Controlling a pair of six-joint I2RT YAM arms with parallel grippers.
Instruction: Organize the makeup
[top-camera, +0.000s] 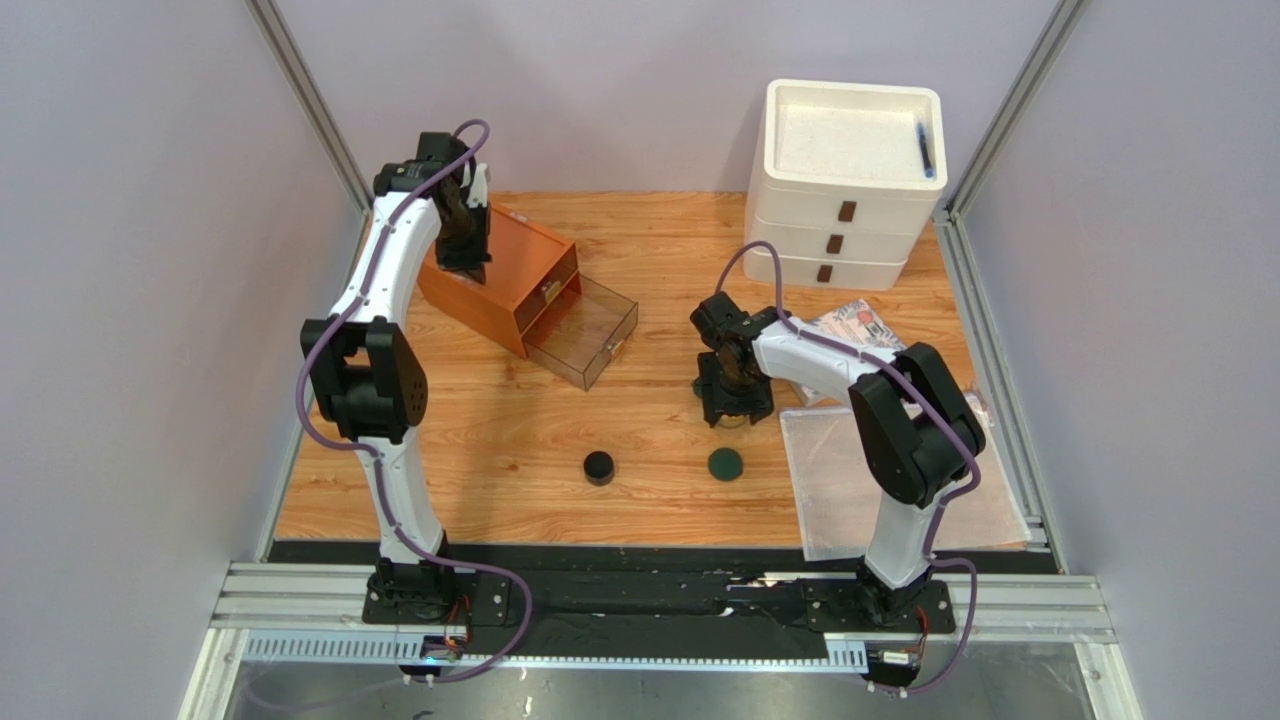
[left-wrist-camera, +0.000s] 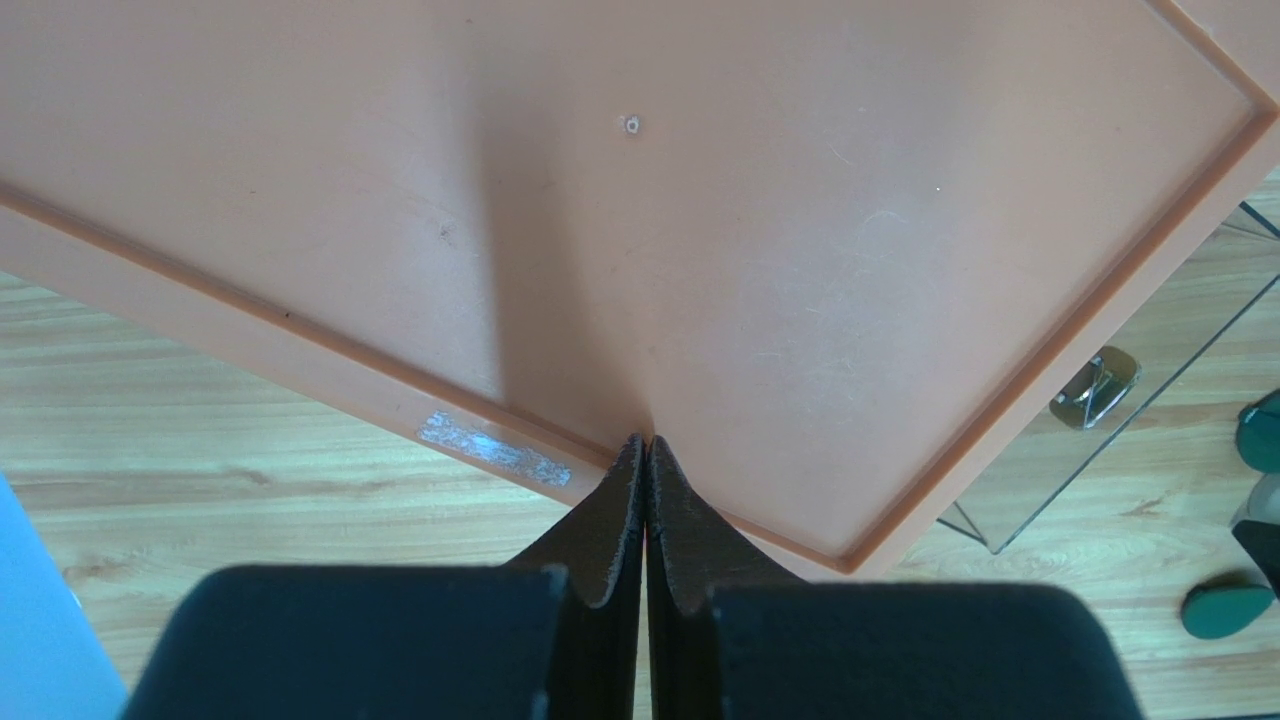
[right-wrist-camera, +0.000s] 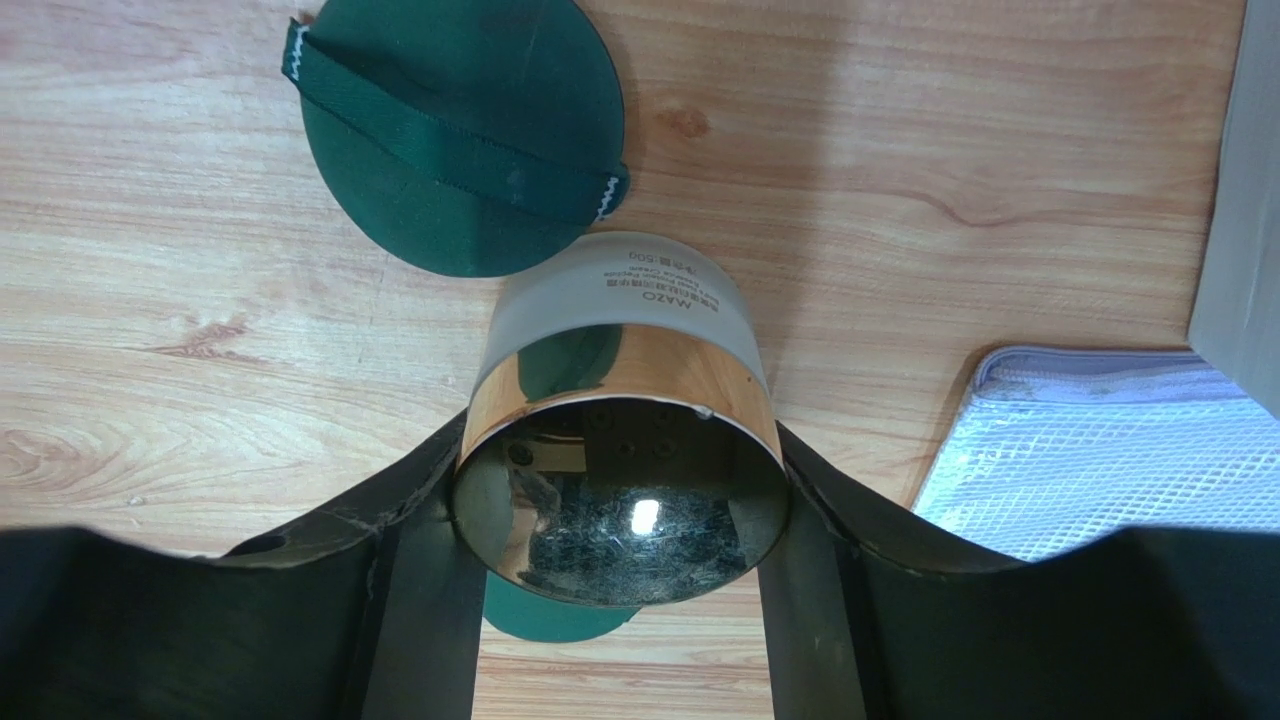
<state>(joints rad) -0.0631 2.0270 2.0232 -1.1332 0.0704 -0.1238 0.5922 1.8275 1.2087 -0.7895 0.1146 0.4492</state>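
My right gripper (right-wrist-camera: 619, 458) clamps the gold-rimmed jar (right-wrist-camera: 624, 360) beside a dark green disc (right-wrist-camera: 451, 128); my left gripper (left-wrist-camera: 646, 480), shut, rests on the orange drawer unit (left-wrist-camera: 676, 225). The black pot (top-camera: 600, 467) lies unsorted, as I judge it.

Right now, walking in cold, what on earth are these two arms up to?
They're tidying makeup. The right end effector is closed around a gold-rimmed jar, beside a dark green disc. The left end effector, shut, points down onto the top of the orange drawer box, whose clear drawer stands open. A black pot sits apart on the table.
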